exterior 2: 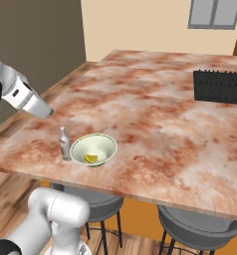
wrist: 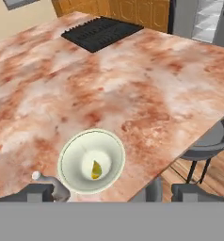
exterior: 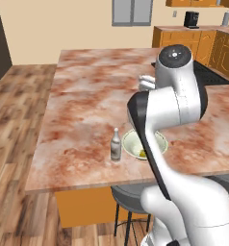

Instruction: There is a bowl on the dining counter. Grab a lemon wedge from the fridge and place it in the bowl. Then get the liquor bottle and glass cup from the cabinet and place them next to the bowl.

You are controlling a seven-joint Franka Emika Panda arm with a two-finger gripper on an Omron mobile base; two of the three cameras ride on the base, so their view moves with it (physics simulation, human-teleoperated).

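Here the bottle point(exterior 2: 64, 143) is stood just left of the bowl point(exterior 2: 106, 141), wedge point(exterior 2: 90, 159) inside; the gripper point(wrist: 107, 192) is seen parted, empty.

The bowl point(exterior 2: 93, 149) sits on the dining counter point(exterior 2: 155, 99) near its front edge, with the lemon wedge point(exterior 2: 90, 159) lying inside it at the bottom. The liquor bottle point(exterior 2: 64, 144) stands upright on the counter just beside the bowl, on its left in the right base view. Behind the bowl, well apart across the counter, lies the cooktop point(exterior 2: 220, 86), and two stools point(exterior 2: 202, 230) stand below the counter's front edge, one under the bowl.
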